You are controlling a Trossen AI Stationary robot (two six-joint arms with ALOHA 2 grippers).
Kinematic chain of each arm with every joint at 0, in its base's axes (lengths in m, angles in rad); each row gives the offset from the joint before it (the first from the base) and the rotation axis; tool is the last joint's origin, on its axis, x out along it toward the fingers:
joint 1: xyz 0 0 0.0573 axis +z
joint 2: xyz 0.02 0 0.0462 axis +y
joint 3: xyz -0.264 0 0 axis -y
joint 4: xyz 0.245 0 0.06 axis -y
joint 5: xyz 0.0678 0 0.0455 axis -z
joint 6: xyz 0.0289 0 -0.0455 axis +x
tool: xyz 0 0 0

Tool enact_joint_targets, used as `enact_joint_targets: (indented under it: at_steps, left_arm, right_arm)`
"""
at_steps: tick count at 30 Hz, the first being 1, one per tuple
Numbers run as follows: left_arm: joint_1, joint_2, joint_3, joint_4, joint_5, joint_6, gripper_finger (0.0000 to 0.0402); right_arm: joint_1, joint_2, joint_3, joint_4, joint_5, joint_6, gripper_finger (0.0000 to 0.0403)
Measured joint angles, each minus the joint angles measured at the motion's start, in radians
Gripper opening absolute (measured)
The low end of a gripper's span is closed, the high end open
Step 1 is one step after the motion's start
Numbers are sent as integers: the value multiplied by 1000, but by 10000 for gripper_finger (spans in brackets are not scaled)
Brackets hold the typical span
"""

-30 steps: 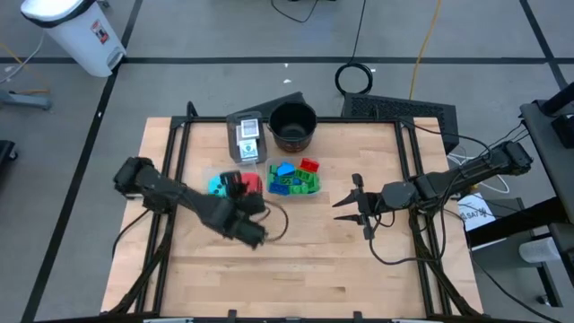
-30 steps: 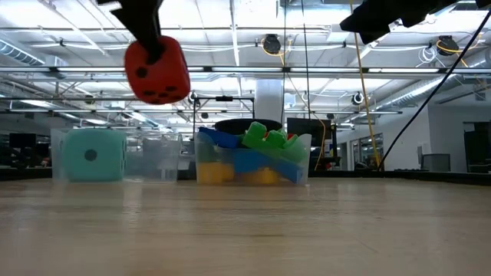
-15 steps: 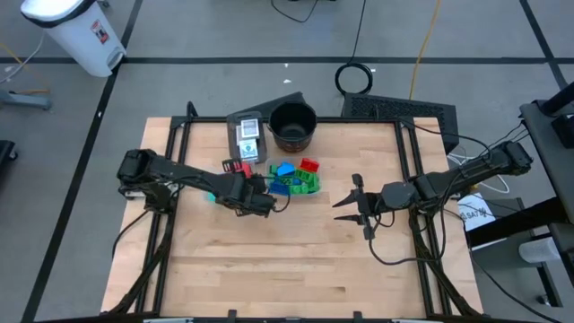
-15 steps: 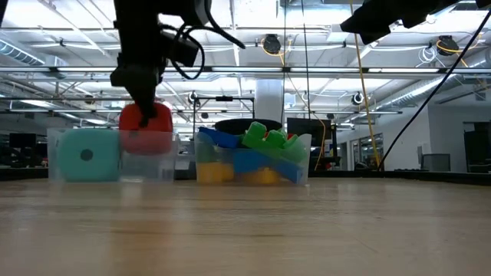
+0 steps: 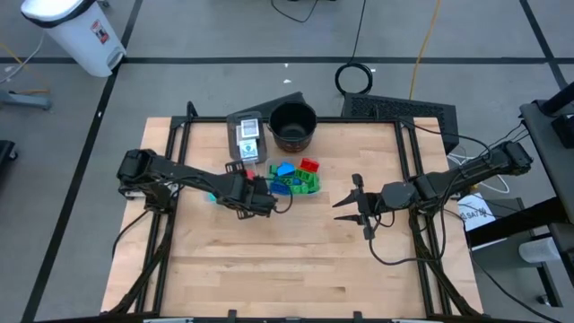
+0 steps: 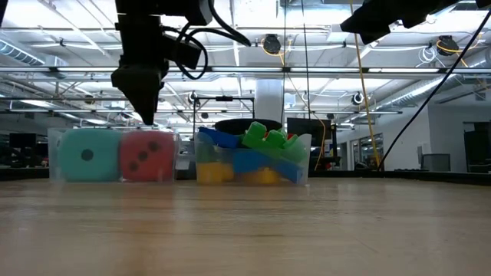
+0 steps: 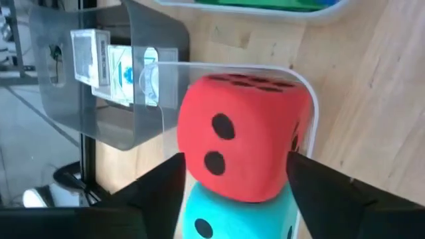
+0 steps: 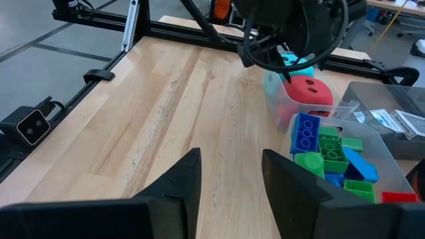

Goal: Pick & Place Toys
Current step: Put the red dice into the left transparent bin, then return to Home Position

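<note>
The red dotted cube (image 7: 246,143) sits in a clear tub (image 6: 167,157), resting on the tub's floor next to the cyan dotted cube (image 6: 86,156). My left gripper (image 6: 146,115) stands open just above the red cube, its fingers (image 7: 159,189) on either side of it in the wrist view, apart from it. A second clear tub (image 5: 294,179) to the right holds several building blocks (image 8: 332,159). My right gripper (image 5: 352,211) hangs open over the right half of the table, holding nothing.
A third clear tub (image 5: 247,136) with white-bordered cards (image 7: 113,56) and a black round pot (image 5: 293,126) stand at the far edge. Bare wood (image 5: 296,260) lies along the table's near half. A black metal frame runs along the table's sides.
My left gripper has carried the red cube toward the far edge and down into the tub beside the cyan cube, then let go. The cube, lifted clear a second ago, now rests on the tub's floor, and the gripper stands just above it.
</note>
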Motion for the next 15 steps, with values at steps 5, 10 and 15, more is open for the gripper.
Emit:
enact_joint_targets:
  at_steps: [5, 10, 15]
  left_arm:
    - [0, 0, 19, -31, 9, 98, 295]
    - [-12, -57, 132, -129, 26, 3, 314]
    - [-99, -283, 192, -6, 3, 1, 320]
  right_arm:
    - [0, 0, 0, 0, 0, 0, 130]
    - [0, 0, 0, 0, 0, 0, 130]
    - [0, 0, 0, -8, 0, 0, 130]
